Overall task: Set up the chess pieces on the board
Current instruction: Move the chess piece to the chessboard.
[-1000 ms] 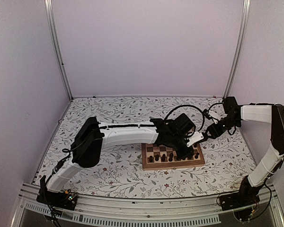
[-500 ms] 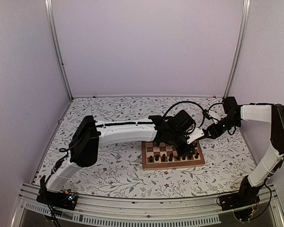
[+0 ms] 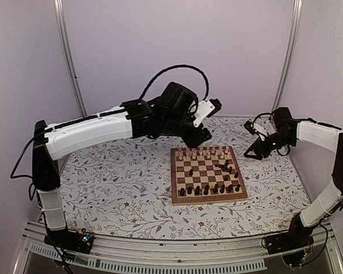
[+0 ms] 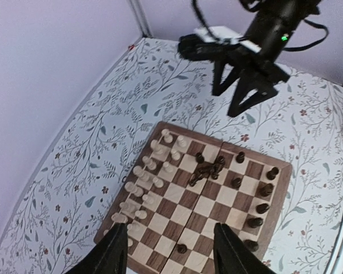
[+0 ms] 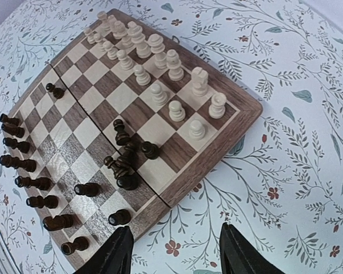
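Note:
The board (image 3: 208, 197) lies on the floral cloth. Pale chess pieces (image 3: 203, 154) stand along its far rows and dark ones (image 3: 208, 188) along the near row. Several dark pieces lie tumbled in a heap (image 3: 226, 166) toward the right side, also visible as the heap (image 4: 208, 169) and the heap (image 5: 126, 162). One dark pawn (image 4: 182, 248) stands alone. My left gripper (image 3: 199, 137) hangs high above the board's far edge, open and empty (image 4: 171, 254). My right gripper (image 3: 252, 153) hovers open over the cloth just off the board's right edge (image 5: 180, 254).
The right arm (image 4: 246, 57) reaches in from the far side in the left wrist view. Floral cloth (image 3: 126, 188) surrounds the board. Metal frame posts (image 3: 68, 57) and pale walls close in the back and sides.
The left arm has risen from low over the board to high above its far edge, and its jaws have opened. The right gripper has risen a little.

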